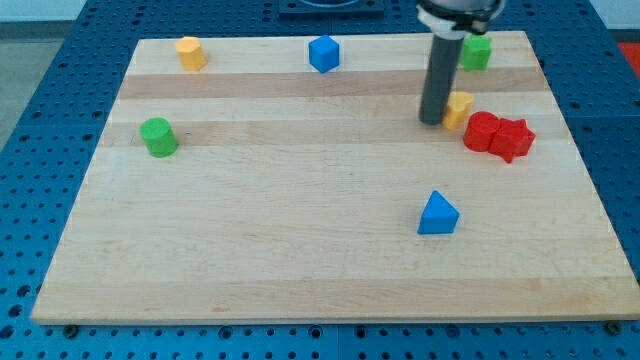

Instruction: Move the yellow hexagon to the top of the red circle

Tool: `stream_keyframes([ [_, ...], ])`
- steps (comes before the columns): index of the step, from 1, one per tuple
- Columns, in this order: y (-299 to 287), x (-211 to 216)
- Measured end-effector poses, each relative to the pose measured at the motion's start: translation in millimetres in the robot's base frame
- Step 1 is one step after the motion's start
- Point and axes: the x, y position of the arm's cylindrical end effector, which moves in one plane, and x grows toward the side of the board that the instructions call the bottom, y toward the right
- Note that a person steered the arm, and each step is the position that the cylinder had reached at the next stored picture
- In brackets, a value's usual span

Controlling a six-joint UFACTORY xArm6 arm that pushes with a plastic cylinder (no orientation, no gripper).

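On wooden board [300, 250]: my tip [432, 122] touching yellow heart [460, 108].

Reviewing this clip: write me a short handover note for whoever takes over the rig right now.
My tip sits at the left side of the small yellow heart block, touching or nearly so.
The yellow block lies up and to the left of the red circle block, very close to it; a red star-like block adjoins the circle on the right.
Not done: yellow hexagon still far from the circle.
Left: bring the hexagon across from the upper left until it sits directly above the circle, toward the view's top.
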Motion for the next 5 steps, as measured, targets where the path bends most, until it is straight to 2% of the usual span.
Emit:
stream_keyframes([
  [2, 36.7, -11.2],
  [4, 39.6, -45.7],
  [5, 65.2, -59.5],
])
